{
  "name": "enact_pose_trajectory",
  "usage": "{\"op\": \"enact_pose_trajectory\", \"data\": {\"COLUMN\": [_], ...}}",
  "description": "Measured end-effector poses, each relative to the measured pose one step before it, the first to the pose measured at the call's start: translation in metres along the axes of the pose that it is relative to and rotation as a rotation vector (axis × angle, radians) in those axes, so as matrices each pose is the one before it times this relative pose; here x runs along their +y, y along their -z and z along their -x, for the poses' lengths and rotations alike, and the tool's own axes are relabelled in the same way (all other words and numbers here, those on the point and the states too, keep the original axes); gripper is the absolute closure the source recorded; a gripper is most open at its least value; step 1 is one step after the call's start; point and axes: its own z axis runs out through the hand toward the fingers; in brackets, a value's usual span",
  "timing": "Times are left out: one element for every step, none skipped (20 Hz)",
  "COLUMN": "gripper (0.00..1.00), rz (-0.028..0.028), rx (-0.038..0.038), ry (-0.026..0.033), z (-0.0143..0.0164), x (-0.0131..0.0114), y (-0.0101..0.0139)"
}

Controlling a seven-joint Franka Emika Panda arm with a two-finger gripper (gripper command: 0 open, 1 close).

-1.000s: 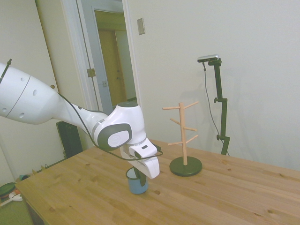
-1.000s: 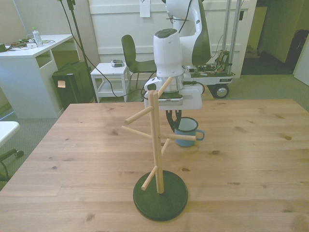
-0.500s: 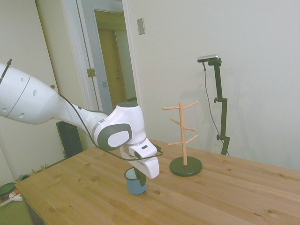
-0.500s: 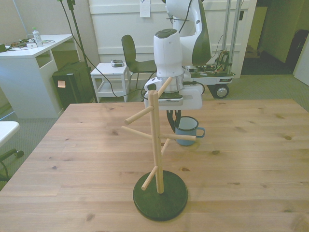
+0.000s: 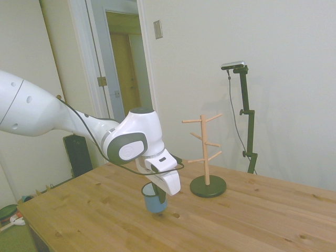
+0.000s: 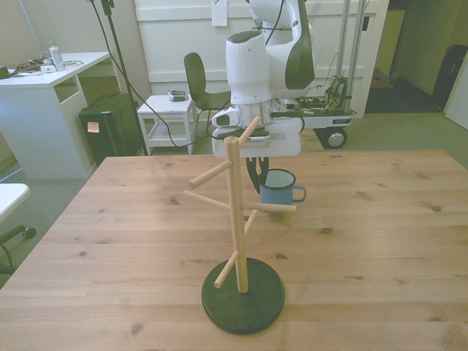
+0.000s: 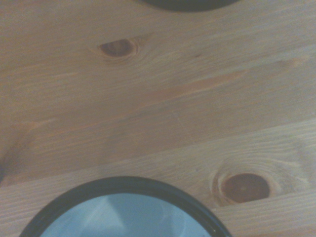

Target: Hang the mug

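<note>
Mug (image 6: 280, 189) in pincer (image 6: 257, 178), airborne

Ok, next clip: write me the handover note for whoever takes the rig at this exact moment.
Hand: shut on the mug's rim, one finger inside.
Mug: upright, lifted just clear of the table; its shadow shows beneath it. Handle points to the front view's right.
Rack: upright on its dark base, all pegs bare, nearer the front camera than the mug.
Done: grasp and lift-off.
Left: carry the mug to the rack, hook the handle over a peg, release.

Light-blue mug (image 6: 280, 189) — upright, dark-rimmed — held just above the table.
</note>
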Motion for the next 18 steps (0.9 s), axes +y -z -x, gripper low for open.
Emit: {"op": "enact_pose_trajectory", "data": {"gripper": [1.00, 1.00, 1.00, 1.00, 1.00, 1.00, 1.00, 1.00, 1.00, 1.00, 1.00, 1.00, 1.00, 1.00, 1.00, 1.00, 1.00, 1.00], "rz": [-0.00232, -0.00130, -0.00187, -0.00289, -0.00208, -0.00099, -0.00004, -0.00114, -0.00088, -0.00031, -0.00037, -0.00077, -0.00141, -0.00151, -0.00175, -0.00216, -0.00262, -0.00354], "rx": [0.00078, -0.00026, 0.00043, 0.00198, 0.00144, 0.00001, -0.00094, 0.00071, 0.00053, 0.00018, 0.00006, 0.00014, 0.00048, 0.00029, -0.00056, -0.00145, -0.00252, -0.00246], "ry": [-0.00253, -0.00244, -0.00241, -0.00222, -0.00235, -0.00181, -0.00176, -0.00171, -0.00167, -0.00187, -0.00175, -0.00175, -0.00150, -0.00141, -0.00151, -0.00197, -0.00350, -0.00324], "z": [-0.00132, -0.00131, -0.00128, -0.00126, -0.00122, -0.00100, -0.00103, -0.00117, -0.00100, -0.00084, -0.00074, -0.00077, -0.00086, -0.00096, -0.00098, -0.00107, -0.00105, -0.00131], "x": [0.00034, 0.00038, 0.00029, 0.00039, 0.00056, 0.00040, 0.00027, 0.00010, 0.00033, 0.00064, 0.00061, 0.00049, 0.00029, 0.00026, 0.00039, 0.00048, 0.00061, 0.00054], "y": [0.00323, 0.00295, 0.00285, 0.00278, 0.00238, 0.00235, 0.00218, 0.00172, 0.00087, 0.00030, 0.00023, 0.00038, 0.00067, 0.00090, 0.00090, 0.00098, 0.00115, 0.00171]}}
